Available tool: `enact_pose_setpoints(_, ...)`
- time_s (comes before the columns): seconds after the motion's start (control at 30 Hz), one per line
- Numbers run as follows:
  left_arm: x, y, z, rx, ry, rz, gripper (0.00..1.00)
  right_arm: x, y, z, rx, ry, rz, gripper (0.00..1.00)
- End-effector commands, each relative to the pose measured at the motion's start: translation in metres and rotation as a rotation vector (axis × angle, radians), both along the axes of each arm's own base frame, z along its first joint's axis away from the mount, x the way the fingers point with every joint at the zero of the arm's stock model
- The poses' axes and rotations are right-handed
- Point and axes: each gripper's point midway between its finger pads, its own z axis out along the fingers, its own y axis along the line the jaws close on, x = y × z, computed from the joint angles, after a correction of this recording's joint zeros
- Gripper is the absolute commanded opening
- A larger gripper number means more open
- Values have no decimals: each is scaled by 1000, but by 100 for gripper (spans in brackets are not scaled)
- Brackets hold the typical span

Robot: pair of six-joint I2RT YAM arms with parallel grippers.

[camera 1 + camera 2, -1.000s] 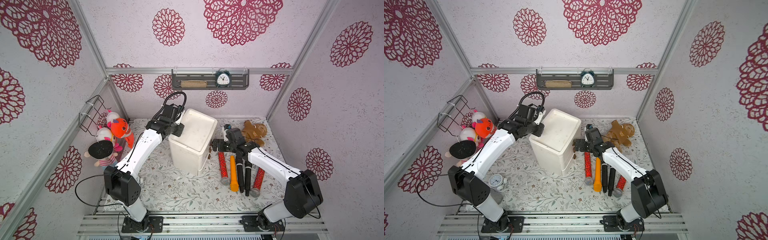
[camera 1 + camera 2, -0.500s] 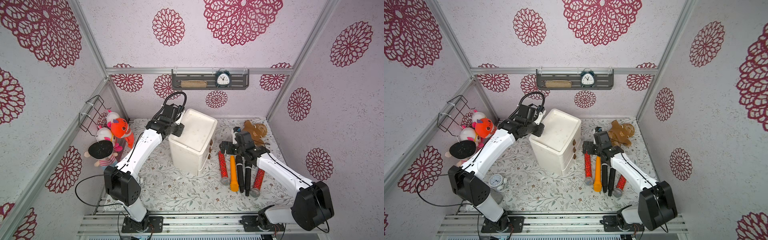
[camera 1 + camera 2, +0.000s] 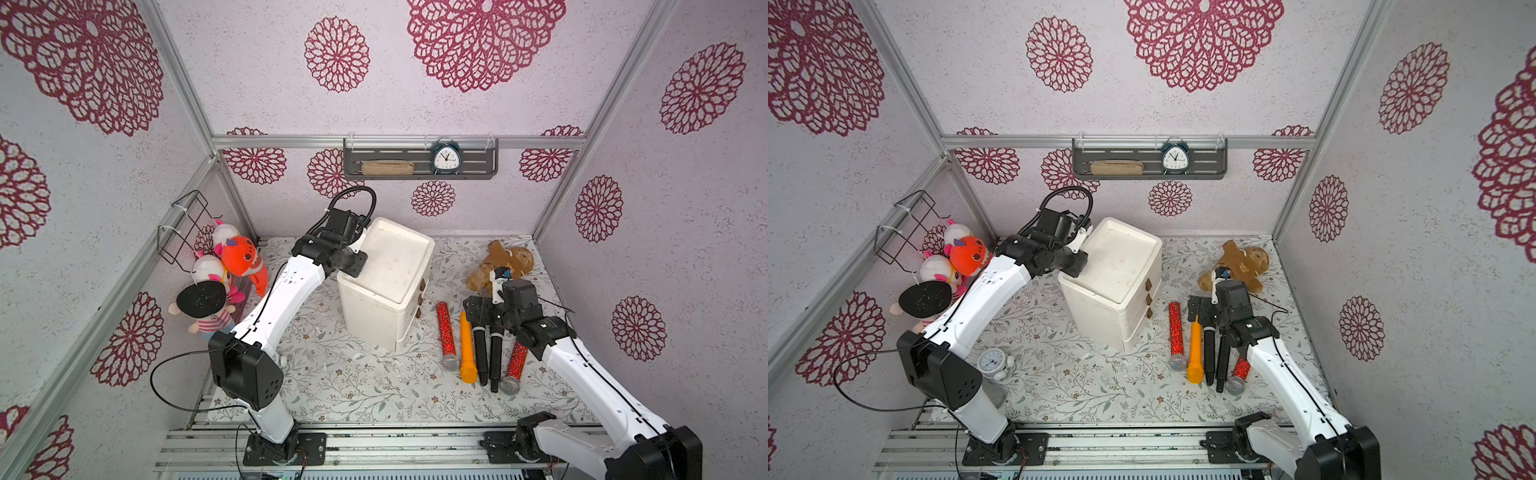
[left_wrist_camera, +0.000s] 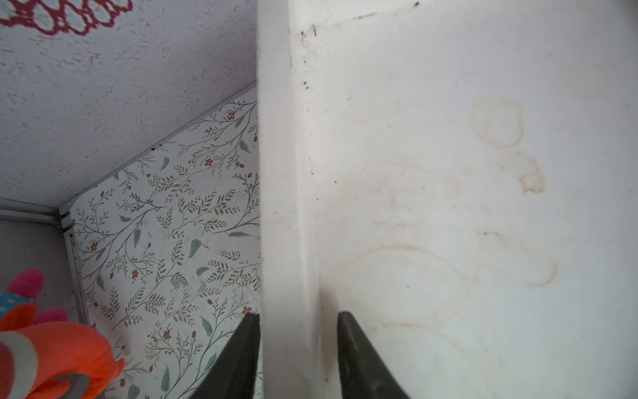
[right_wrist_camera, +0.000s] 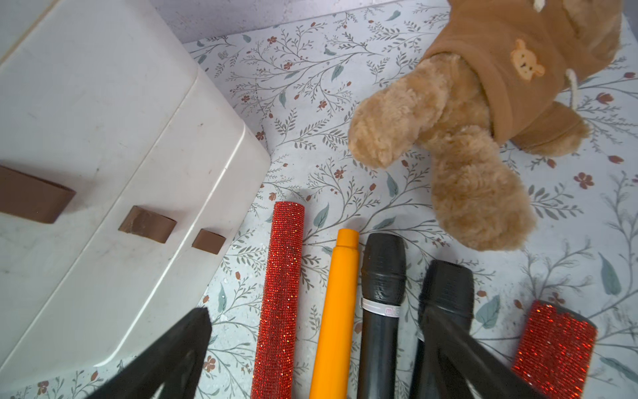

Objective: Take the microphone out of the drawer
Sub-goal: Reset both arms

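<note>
The white drawer cabinet (image 3: 390, 270) stands mid-floor, its three brown-handled drawers (image 5: 146, 224) all pushed in, so nothing inside them shows. Several microphones lie side by side to its right: a red glitter one (image 3: 445, 332), an orange one (image 3: 466, 349), two black ones (image 3: 480, 353) and another red glitter one (image 3: 515, 361). My right gripper (image 5: 316, 312) hangs open over their handle ends, holding nothing. My left gripper (image 4: 298, 314) straddles the cabinet's left top rim (image 4: 286, 207). Its jaws are parted, with a gap showing on the inner side.
A brown teddy bear (image 3: 498, 266) lies behind the microphones by the right wall. Plush toys (image 3: 237, 266) and a wire basket (image 3: 183, 224) crowd the left wall. A small clock (image 3: 992, 361) sits by the left arm's base. A shelf with an alarm clock (image 3: 445, 160) hangs on the back wall.
My right gripper has drawn back from the cabinet's drawer front, rightward, to above the microphones. My left gripper's jaws have loosened off the cabinet rim.
</note>
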Motion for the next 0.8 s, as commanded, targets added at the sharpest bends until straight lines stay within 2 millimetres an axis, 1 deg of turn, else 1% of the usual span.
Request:
enact_pose_setpoints(0.0, -3, 0, 13, -12, -14, -2, 49, -5, -8, 1, -47, -7, 22, 99)
enact_pose_setpoints(0.1, -5, 2, 27, -22, -44, 5, 58, -6, -15, -3, -76, -7, 16, 99)
enact_pose_setpoints(0.13, -6, 4, 32, -24, -57, 10, 63, -6, -17, -5, -84, -7, 10, 99)
enact_pose_setpoints(0.17, -7, 6, 38, -23, -71, 16, 65, -6, -19, -6, -91, -12, 8, 99)
enact_pose_setpoints(0.2, -8, 8, 43, -22, -84, 21, 70, -6, -21, -7, -97, -14, 1, 99)
enact_pose_setpoints(0.23, -9, 10, 48, -22, -97, 27, 76, -5, -24, -7, -103, -24, -9, 99)
enact_pose_setpoints(0.27, -10, 13, 53, -19, -113, 35, 92, -4, -27, -8, -112, -31, -20, 99)
enact_pose_setpoints(0.3, -10, 16, 56, -13, -122, 47, 98, -4, -29, -8, -120, -37, -30, 99)
enact_pose_setpoints(0.43, -14, 31, 69, -1, -162, 99, 97, 0, -41, -12, -167, -55, -68, 99)
enact_pose_setpoints(0.47, -15, 35, 71, -5, -170, 115, 97, 2, -47, -13, -186, -63, -98, 99)
enact_pose_setpoints(0.57, -19, 50, 78, -29, -200, 170, 97, 6, -58, -12, -224, -114, -149, 99)
enact_pose_setpoints(0.6, -21, 55, 79, -39, -206, 191, 97, 7, -58, -12, -230, -133, -149, 99)
enact_pose_setpoints(0.7, -26, 77, 83, -78, -224, 286, 97, 10, -59, -11, -235, -207, -146, 99)
enact_pose_setpoints(0.77, -30, 96, 81, -101, -232, 373, 97, 11, -59, -10, -226, -272, -148, 99)
